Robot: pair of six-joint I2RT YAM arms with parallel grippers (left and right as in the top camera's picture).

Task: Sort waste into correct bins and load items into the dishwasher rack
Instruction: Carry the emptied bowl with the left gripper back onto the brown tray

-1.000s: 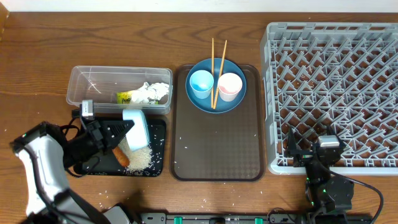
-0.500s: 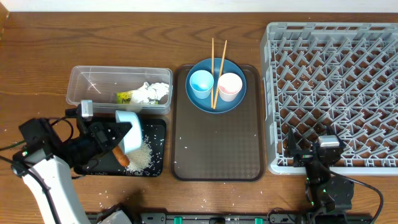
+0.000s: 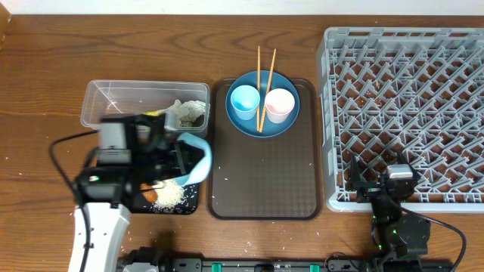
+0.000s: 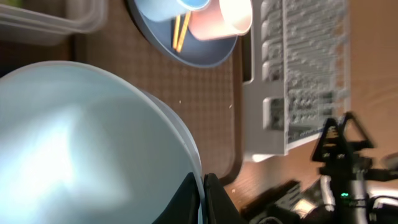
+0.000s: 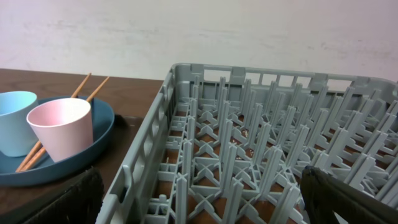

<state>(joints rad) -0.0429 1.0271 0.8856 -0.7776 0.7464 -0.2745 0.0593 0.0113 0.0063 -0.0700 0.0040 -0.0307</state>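
My left gripper (image 3: 184,159) is shut on the rim of the light blue bowl (image 3: 197,159), which hangs tilted over the right edge of the black tray (image 3: 195,202). In the left wrist view the bowl (image 4: 87,143) fills the left side, its rim pinched between my fingertips (image 4: 193,199). Rice crumbs (image 3: 171,194) and an orange bit (image 3: 150,194) lie in that tray. The clear tub (image 3: 128,97) holds tissue (image 3: 187,112) and a wrapper (image 3: 156,114). A blue cup (image 3: 244,100), pink cup (image 3: 278,104) and chopsticks (image 3: 260,75) sit on the dark blue plate (image 3: 261,125). My right gripper (image 3: 387,189) is open at the rack's (image 3: 408,91) front left corner.
The plate rests at the back of a brown serving tray (image 3: 265,181) between the bins and the rack. Loose crumbs dot the table near the black tray's front. From the right wrist, rack pegs (image 5: 249,143) stand directly ahead, with the pink cup (image 5: 59,127) to the left.
My left arm swung from the lower left up and rightward, carrying the bowl from over the black tray's middle to its right edge. The right arm stayed still.
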